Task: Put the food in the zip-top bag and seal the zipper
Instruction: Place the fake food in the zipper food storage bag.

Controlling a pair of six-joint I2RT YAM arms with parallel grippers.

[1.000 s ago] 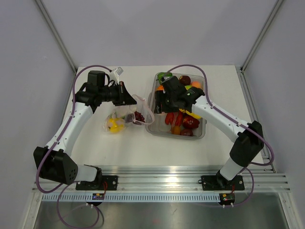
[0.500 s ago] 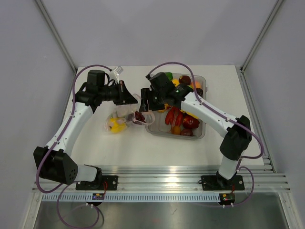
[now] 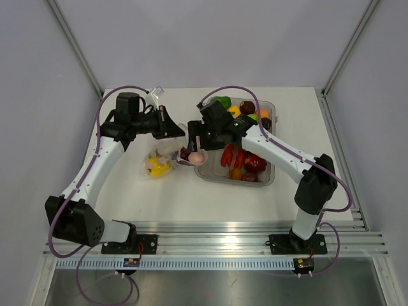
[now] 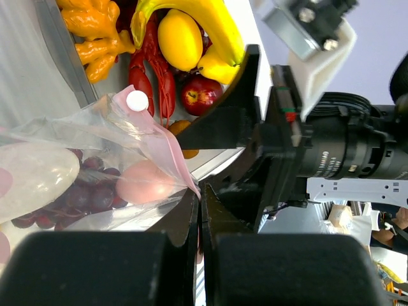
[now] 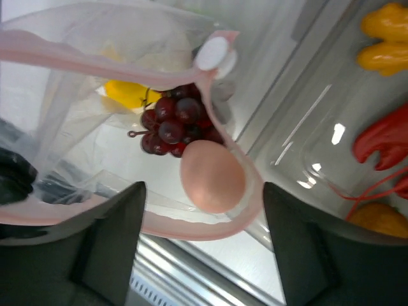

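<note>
Table: white, walls on 3 sides.
Change: right gripper has moved from tray to bag; jaws now wide, empty; pink egg lies in bag mouth.
Left gripper: pinched tight on zipper.
Room: bag just beside tray wall; tabletop runs on toward near rail.

My left arm rises from its base and bends inward at the elbow, and my left gripper is pinched tight, fingers pressed flat together. My right arm reaches far across to the left, my right gripper pointing downward with fingers spread wide.
</note>
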